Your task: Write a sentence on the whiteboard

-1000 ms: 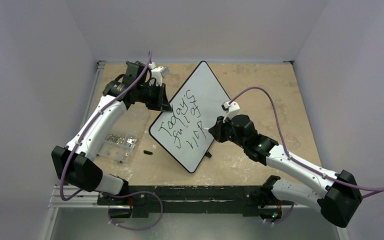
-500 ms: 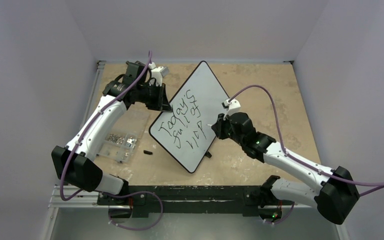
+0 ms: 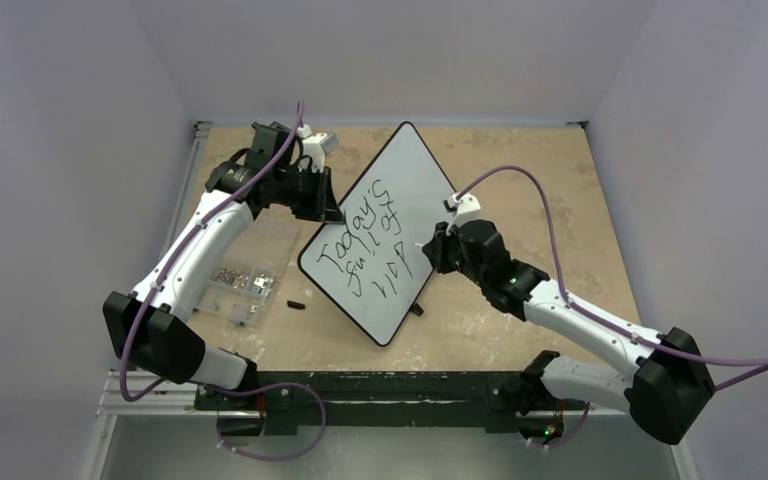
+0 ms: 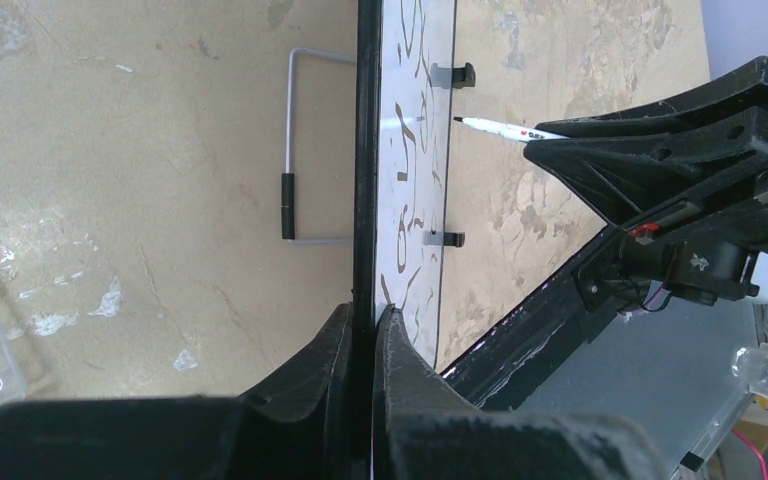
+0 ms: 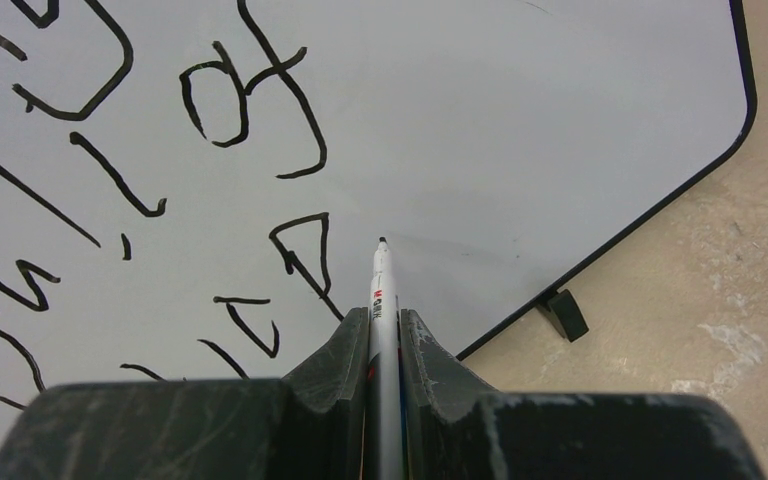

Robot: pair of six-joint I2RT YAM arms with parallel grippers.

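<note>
- In the top view I can just pick out the marker; it is a short white stick in front of the right gripper (image 3: 430, 250), small against the black housing.
- From the right wrist, the sentence (image 5: 250, 100) is cut off at the left and top edges, so I read only loose strokes there. The top view gives me "Today's" and two lower lines I can't make out.
- The left wrist camera looks along the whiteboard (image 4: 365, 150) nearly edge-on, so the lettering is squashed into flecks.
- I cannot tell whether the marker (image 5: 381, 275) tip touches the board.
- The left gripper (image 4: 360, 340) is pressed together on the whiteboard's black rim, which runs straight ahead from its fingers. A grey wire stand (image 4: 305, 150) shows to the left of that rim.
- The right gripper (image 5: 384, 318) pinches the marker barrel; the pen points straight out ahead of it, tip over bare white just past the last strokes, with the rounded corner and a black foot to its right.
- The whiteboard (image 3: 400, 190) sits between the two grippers, a corner pointing away from the arms, its long axis running near-left to far-right; the sentence (image 3: 365, 245) slants along that axis.
- A clear box of screws (image 3: 240, 280) lies on the worktop (image 3: 520, 160), beneath the left arm.
</note>
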